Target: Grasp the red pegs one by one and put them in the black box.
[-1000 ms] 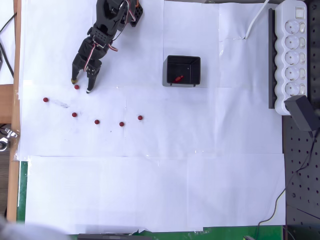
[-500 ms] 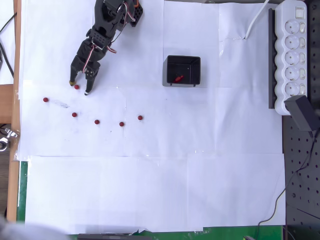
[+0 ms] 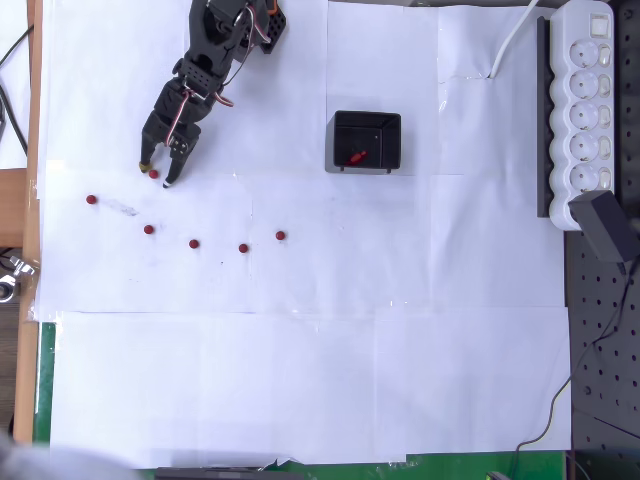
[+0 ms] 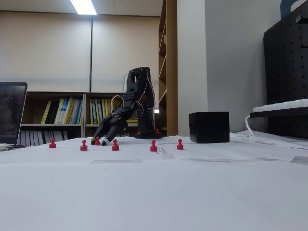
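The end effector (image 3: 156,172) sits low on the surface with its jaws apart around a peg (image 3: 153,174), so it looks like mid-grasp, and next it just needs to pinch, lift and swing right to the box (image 3: 366,141).

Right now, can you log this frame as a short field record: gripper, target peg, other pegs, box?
gripper: low over the paper, jaws part open around a peg
target peg: upright on the paper between the jaws, not lifted
loose pegs: five on the paper, e.g.
black box: one red peg lying inside
power strip: right edge, overhead view
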You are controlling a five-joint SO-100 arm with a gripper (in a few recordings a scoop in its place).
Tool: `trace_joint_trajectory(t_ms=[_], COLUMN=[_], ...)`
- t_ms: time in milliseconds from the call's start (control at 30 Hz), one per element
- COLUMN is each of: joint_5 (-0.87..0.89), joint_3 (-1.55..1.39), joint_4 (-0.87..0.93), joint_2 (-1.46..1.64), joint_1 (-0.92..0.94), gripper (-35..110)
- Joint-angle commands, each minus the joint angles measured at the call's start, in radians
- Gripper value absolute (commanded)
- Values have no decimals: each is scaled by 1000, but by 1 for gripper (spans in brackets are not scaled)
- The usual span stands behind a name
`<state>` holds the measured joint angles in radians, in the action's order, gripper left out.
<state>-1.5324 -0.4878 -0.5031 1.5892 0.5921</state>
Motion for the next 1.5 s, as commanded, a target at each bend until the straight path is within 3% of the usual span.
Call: trace_joint_trajectory(t_ms=[0,167,400,533,600,700,800,900,1033,1233,1467], joint_5=[-15,-14,-14,14,58,100,80,37,-71,-416,-692], joint_3=[-29,-35,-40,-51,-104,-311,-514,-744,-1069,-1312,-1465], joint_4=[-3,-3,12,173,456,1078,1543,1925,2299,2307,2252], joint_2=[-2,-2,-3,-71,-166,-284,-354,-380,-376,-385,-319], joint_1=[11,12,14,9,6,-21,-101,-218,-436,-834,-1226], gripper=[8,0,0,0,0,0,0,0,0,0,0])
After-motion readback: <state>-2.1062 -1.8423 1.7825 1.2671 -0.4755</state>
